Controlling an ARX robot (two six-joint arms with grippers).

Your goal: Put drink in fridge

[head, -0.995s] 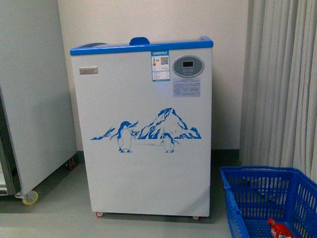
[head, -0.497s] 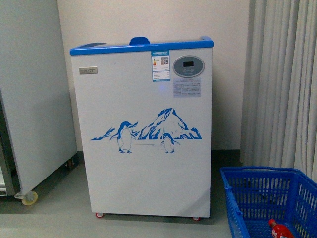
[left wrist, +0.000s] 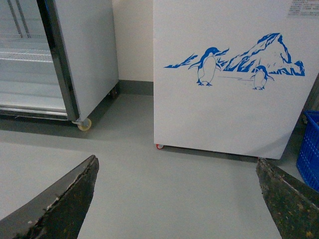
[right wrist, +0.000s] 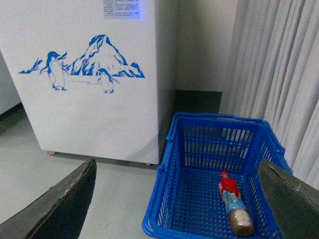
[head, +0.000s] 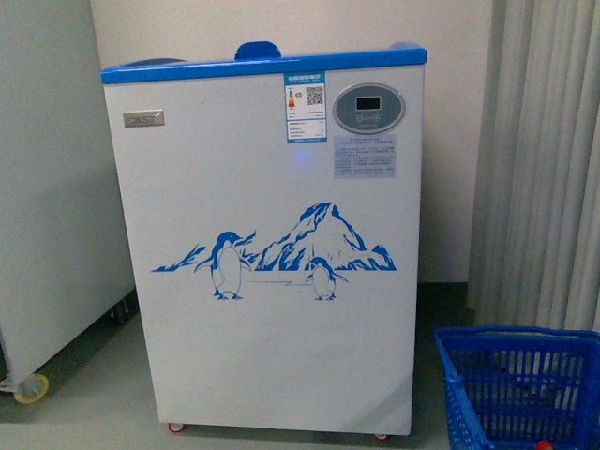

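Observation:
The fridge (head: 272, 244) is a white chest freezer with a blue top rim, a penguin-and-mountain graphic and a grey oval display; it fills the middle of the front view. It also shows in the left wrist view (left wrist: 229, 74) and the right wrist view (right wrist: 84, 74). The drink (right wrist: 233, 204), a bottle with a red cap and a red and blue label, lies on its side in a blue basket (right wrist: 164, 194). My right gripper (right wrist: 177, 199) is open above the basket, apart from the bottle. My left gripper (left wrist: 177, 199) is open and empty over the grey floor.
The blue basket (head: 459, 375) stands on the floor right of the fridge. A grey-white cabinet on casters (head: 47, 187) stands at the left, its door open in the left wrist view (left wrist: 60, 55). Grey curtains (head: 548, 159) hang at the right.
The front view has closed in on the fridge, which now looks larger. The basket now shows further to the lower right and the bottle has almost left the front view.

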